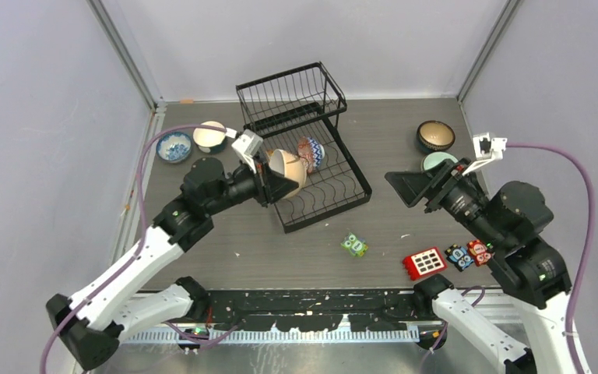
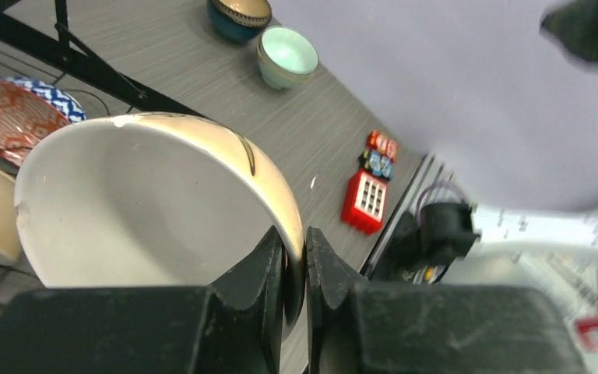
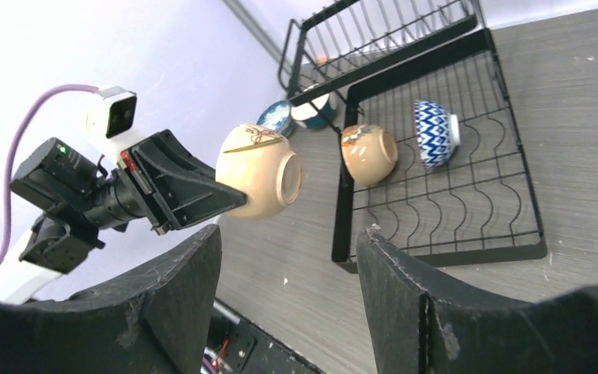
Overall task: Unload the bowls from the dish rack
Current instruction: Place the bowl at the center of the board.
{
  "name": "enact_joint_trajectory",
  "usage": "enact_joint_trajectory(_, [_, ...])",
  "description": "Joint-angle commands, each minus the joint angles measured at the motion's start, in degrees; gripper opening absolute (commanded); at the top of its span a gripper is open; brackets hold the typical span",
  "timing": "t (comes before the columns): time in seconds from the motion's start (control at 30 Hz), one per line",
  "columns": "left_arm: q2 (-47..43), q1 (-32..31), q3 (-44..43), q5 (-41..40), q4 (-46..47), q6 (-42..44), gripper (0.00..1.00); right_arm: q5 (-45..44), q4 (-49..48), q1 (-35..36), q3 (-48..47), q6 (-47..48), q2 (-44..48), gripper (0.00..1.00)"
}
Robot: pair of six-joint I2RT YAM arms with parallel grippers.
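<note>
While the cream bowl (image 2: 148, 202) is pinched by its rim in the left gripper (image 2: 294, 248), aloft at the rack's (image 1: 327, 209) left side, a tan bowl (image 3: 368, 154) and a blue bowl (image 3: 434, 134) are seen tipped in its tray; the right gripper (image 3: 290, 238) is held spread.

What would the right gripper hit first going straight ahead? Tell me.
Probably the cream bowl pinched in the left gripper; the right gripper is high enough to pass above the dish rack's near edge.

No lettering or numbers can be read (the toy blocks (image 1: 467, 254) show only blurred patterns).
</note>
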State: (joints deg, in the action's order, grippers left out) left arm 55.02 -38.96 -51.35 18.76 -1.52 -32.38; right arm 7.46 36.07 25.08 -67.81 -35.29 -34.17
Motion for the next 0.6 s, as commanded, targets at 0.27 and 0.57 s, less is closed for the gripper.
enact_joint_trajectory(0.27, [-2.32,-27.58,-15.7,-16.49,-39.98,50.75,0.0,8.27,23.01,7.44,-19.48,8.53,-22.85,0.69])
enact_joint_trajectory(0.57, [6.03,-49.43,-15.09,-36.39,-53.45,65.97,0.0,-4.65,33.1,24.46,-28.35,16.89,-36.22,0.7])
